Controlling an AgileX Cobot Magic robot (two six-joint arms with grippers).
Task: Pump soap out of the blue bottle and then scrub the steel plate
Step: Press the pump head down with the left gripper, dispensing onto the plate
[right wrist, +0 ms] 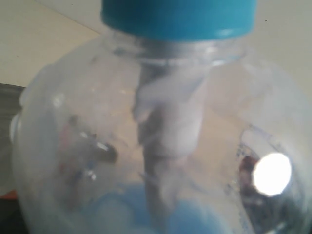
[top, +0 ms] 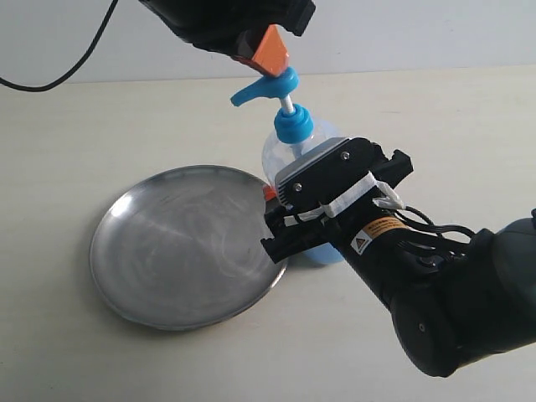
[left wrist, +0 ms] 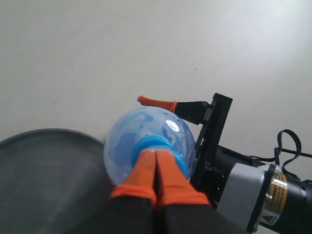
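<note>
— Where's the tall clear plastic bottle with the blue pump head (top: 293, 126)?
— Upright just beside the round shiny steel plate (top: 180, 243), clamped in the right gripper (top: 280, 219). The left gripper (top: 270, 50), fingers pinched together, rests on its pump.
— Which step?
— Pumping, I'd say. Next: press straight down.

The left end effector (top: 270, 52) is black with bright orange fingertips (left wrist: 146, 171). The right end effector (top: 280, 219) is black too, carrying a grey plate (top: 311, 162) with screws (top: 344, 155), a white cable tie (top: 352, 194), a yellow warning label (top: 377, 232) and looped black cables (top: 431, 228).
</note>
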